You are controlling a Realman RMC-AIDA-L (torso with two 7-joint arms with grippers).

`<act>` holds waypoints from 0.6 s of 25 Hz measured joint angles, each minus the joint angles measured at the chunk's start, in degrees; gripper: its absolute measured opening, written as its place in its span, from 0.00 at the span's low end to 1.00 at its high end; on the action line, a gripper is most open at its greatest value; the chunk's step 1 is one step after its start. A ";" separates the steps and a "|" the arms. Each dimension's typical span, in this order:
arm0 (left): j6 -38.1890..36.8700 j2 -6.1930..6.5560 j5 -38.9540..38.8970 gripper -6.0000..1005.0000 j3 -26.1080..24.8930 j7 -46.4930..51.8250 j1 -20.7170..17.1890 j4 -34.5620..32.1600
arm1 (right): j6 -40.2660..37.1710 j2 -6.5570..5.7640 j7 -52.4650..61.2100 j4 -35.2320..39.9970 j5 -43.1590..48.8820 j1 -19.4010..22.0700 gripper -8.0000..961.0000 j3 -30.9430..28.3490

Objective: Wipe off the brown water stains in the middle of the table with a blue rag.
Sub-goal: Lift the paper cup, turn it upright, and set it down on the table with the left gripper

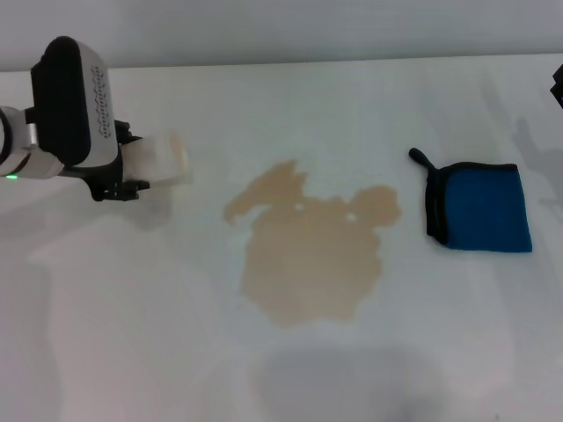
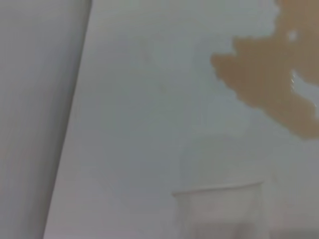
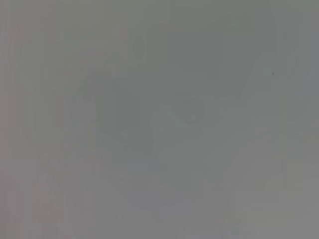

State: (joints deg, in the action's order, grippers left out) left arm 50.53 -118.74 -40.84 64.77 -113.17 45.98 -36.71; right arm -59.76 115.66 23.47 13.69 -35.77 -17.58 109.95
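The brown water stains (image 1: 308, 255) spread as one tan lobed puddle in the middle of the white table (image 1: 123, 334); one lobe of the stains (image 2: 269, 84) also shows in the left wrist view. To the puddle's right lies the blue rag (image 1: 486, 209), flat, with black trim and a loop on the side facing the puddle. My left gripper (image 1: 132, 163) hovers at the far left, closing on a white paper cup (image 1: 167, 158) that is tipped on its side towards the puddle. Only a black sliver of my right gripper (image 1: 557, 83) shows at the right edge, well away from the rag.
The cup's rim (image 2: 219, 191) fills the lower part of the left wrist view. The table's far edge (image 1: 352, 60) meets a grey wall. A soft grey shadow (image 1: 352, 378) lies on the tabletop near the front edge. The right wrist view shows only plain grey.
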 joint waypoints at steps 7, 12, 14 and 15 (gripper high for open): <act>0.52 0.21 -7.40 0.61 -0.14 0.00 -0.84 -0.72 | -0.03 0.00 0.07 -0.17 0.00 -0.20 0.90 0.00; 0.15 0.02 -15.80 0.59 -0.17 -1.40 -3.30 -2.69 | -0.08 0.00 0.08 -0.23 0.00 -0.26 0.90 0.00; 0.07 -0.01 -20.90 0.59 -0.16 -2.74 -4.21 -2.62 | -0.09 0.00 0.08 -0.24 0.00 -0.27 0.90 0.00; 0.06 -0.03 -23.29 0.59 -0.09 -3.52 -4.78 -2.52 | -0.10 0.00 0.07 -0.25 0.00 -0.27 0.90 0.00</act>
State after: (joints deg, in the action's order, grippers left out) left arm 50.59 -118.78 -64.13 64.68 -116.69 41.21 -39.22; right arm -59.86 115.66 23.54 13.44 -35.77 -17.84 109.95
